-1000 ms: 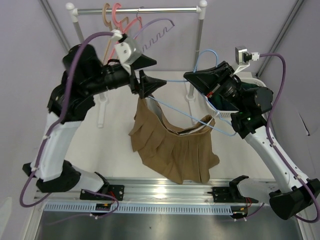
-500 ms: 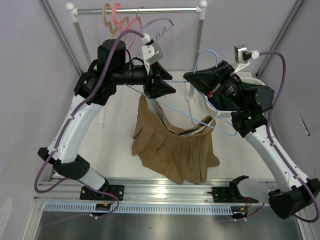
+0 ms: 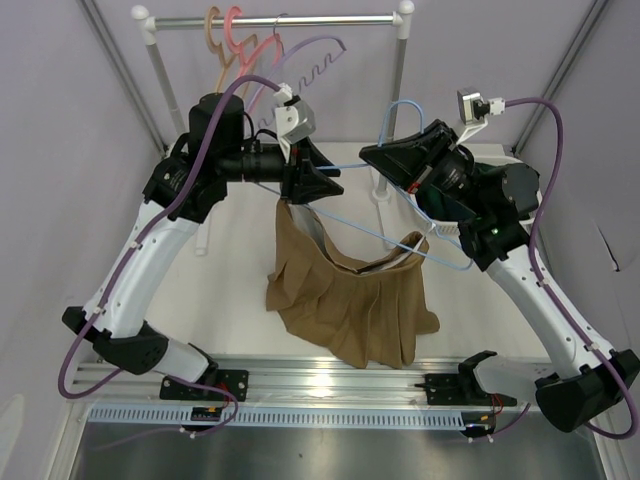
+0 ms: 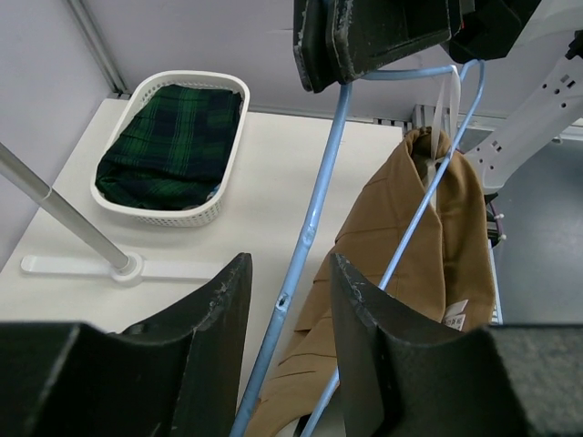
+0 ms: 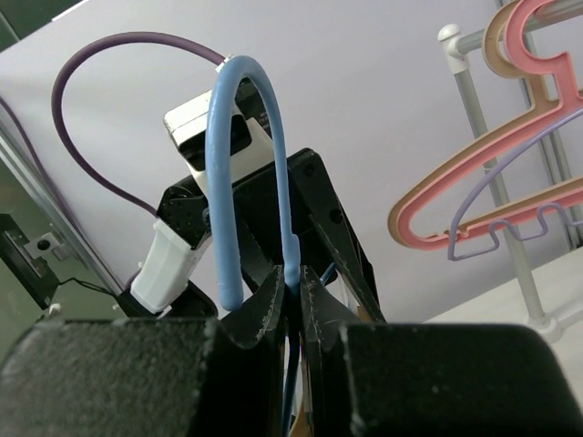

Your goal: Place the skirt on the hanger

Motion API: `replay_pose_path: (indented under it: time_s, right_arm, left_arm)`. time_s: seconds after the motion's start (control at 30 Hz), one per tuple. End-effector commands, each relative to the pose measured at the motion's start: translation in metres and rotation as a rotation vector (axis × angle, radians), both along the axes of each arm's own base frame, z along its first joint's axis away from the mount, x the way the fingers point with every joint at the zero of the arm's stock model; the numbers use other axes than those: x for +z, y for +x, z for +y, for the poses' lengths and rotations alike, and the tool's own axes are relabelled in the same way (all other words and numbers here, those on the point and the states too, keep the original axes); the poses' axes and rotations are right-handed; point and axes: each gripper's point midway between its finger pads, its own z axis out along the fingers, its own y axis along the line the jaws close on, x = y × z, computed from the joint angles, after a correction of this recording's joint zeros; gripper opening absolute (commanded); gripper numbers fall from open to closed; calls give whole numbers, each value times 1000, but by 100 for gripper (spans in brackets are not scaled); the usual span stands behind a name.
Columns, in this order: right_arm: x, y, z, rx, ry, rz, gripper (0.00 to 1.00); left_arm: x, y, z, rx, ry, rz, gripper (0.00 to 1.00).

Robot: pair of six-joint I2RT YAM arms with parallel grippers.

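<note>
The hanger (image 3: 405, 101) is pale blue and held in the air over the table. My right gripper (image 3: 372, 155) is shut on its neck just below the hook, as the right wrist view shows (image 5: 293, 273) with the hook (image 5: 223, 182) rising above the jaws. The tan-brown skirt (image 3: 350, 295) hangs from the hanger's arms, its hem resting on the table. My left gripper (image 3: 325, 183) is open at the hanger's left end. In the left wrist view the hanger arm (image 4: 314, 205) passes between the open gripper's fingertips (image 4: 291, 261) without touching them, and the skirt (image 4: 437, 237) hangs beyond.
A white basket (image 4: 232, 91) holding dark green plaid cloth stands at the back right, partly behind my right arm (image 3: 515, 160). A clothes rail (image 3: 300, 20) at the back carries pink, tan and scalloped lavender hangers. Its post foot (image 4: 118, 266) rests on the table.
My left arm has come down and swung right, and its gripper has moved right along the hanger's left end. The right gripper with the hanger has hardly moved.
</note>
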Motion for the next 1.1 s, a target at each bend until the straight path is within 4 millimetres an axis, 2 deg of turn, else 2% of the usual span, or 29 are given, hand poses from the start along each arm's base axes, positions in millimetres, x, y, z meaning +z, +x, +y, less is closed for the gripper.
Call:
replay_pose_path:
  time_s: [0.0,0.17,0.2,0.23,0.33,0.37,0.43,0.47,0.63,0.77,0.93,1.0,1.07]
  right_arm:
    - [35,4,-11,-90,58,-97,0]
    - [28,15,-6,-95,40,-82,0]
    - [29,14,-6,-87,46,-84,0]
    - [31,10,-6,-70,52,-97,0]
    - [35,4,-6,-48,62,-95,0]
    - [36,2,-6,-42,62,-100,0]
    - [38,-5,-7,-22,68,-100,0]
    - [39,-9,-7,-11,71,-105,0]
    - [42,-20,-8,0,67,-115,0]
    - [44,-21,-8,7,67,-118,0]
    - [47,-22,-3,43,66,-113,0]
    - [47,-22,-2,48,64,-111,0]
    - [50,-25,-3,52,64,-119,0]
  left_arm:
    - [23,-37,3,-130,-71,-56,0]
    - [38,-54,10,-173,-119,-84,1]
    - [39,-53,10,-160,-121,-87,8]
    - [43,-51,13,-136,-126,-100,34]
    - [48,-38,17,-66,-128,-126,48]
    - [49,-34,18,-52,-131,-128,59]
    - [57,-27,23,-22,-144,-148,64]
    - [61,-22,25,-1,-150,-158,70]
    - [76,-22,30,-14,-163,-184,71]
    - [65,-22,25,-61,-133,-150,71]
    - [46,-9,16,-85,-93,-104,72]
    - [49,-9,13,-106,-96,-102,72]
    - [42,1,8,-105,-84,-80,70]
